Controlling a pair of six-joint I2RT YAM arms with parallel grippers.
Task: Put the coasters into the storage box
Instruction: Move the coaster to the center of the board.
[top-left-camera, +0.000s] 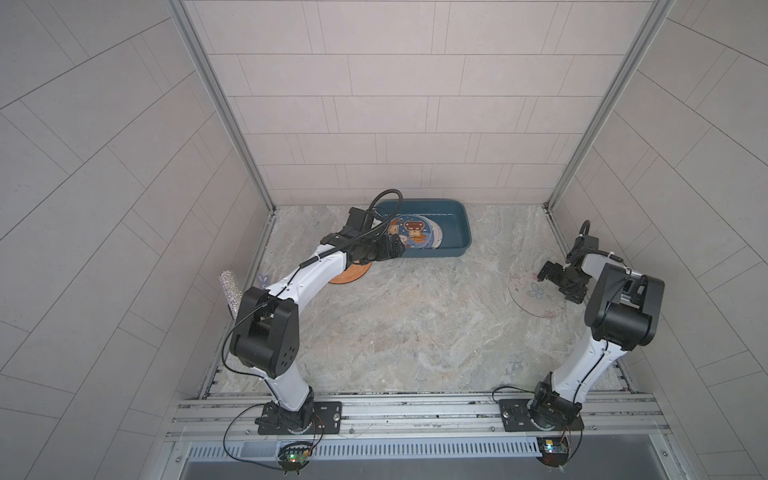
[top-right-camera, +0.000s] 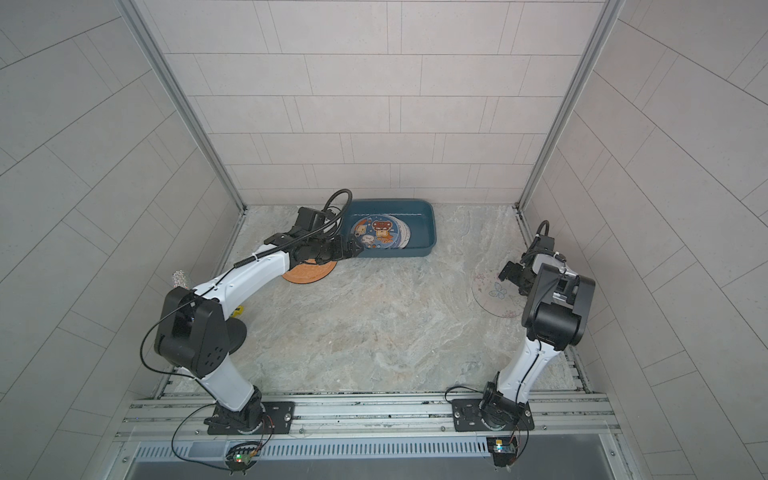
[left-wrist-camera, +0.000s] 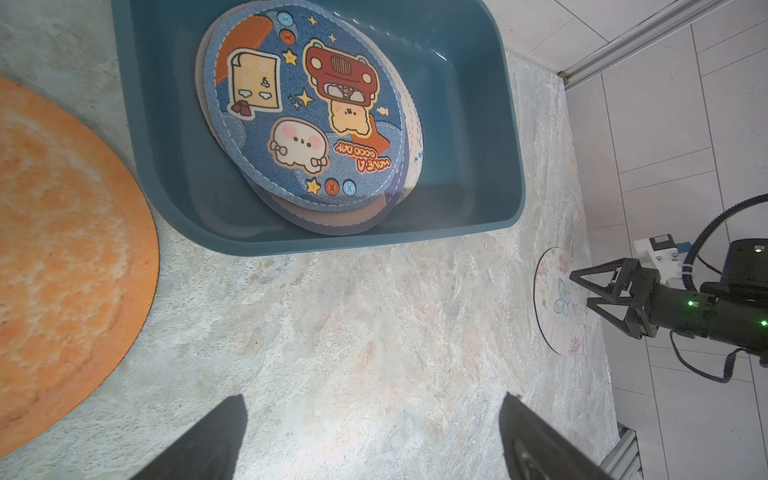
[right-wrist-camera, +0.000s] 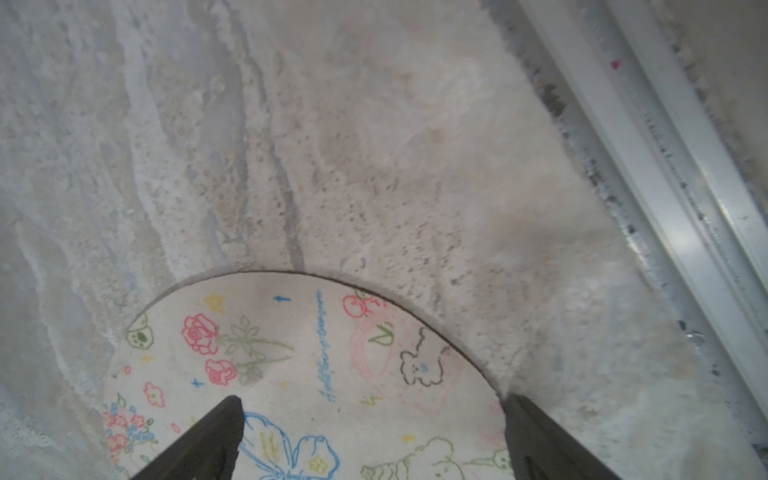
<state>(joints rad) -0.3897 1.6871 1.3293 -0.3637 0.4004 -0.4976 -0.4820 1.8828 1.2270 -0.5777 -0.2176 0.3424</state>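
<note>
Two coasters lie outside the storage box (top-left-camera: 464, 224), the rest are stacked inside it with a navy cartoon coaster (left-wrist-camera: 303, 112) on top. The box sits at the back wall, long axis running left-right. The orange coaster (top-left-camera: 348, 275) lies flat just beside the box's left end, partly under the left wrist. The left gripper (left-wrist-camera: 374, 399) is spread wide and empty over bare table in front of the box. Its tips are past the orange coaster, so the coaster is behind and to the left of them, and I judge it needs a pull-back before any pick. The pastel butterfly coaster (right-wrist-camera: 311, 374) is flat near the right wall, well apart from the box. The right gripper (right-wrist-camera: 374, 400) hangs over its wall-side edge, jaws wide and holding nothing, one fingertip (right-wrist-camera: 232, 409) over the print and the other at the rim. The right arm is clearly nearer that one, the left nearer the orange. Coasters are round, so there is no axis to align, and thin, so an edge grab is likely.
</note>
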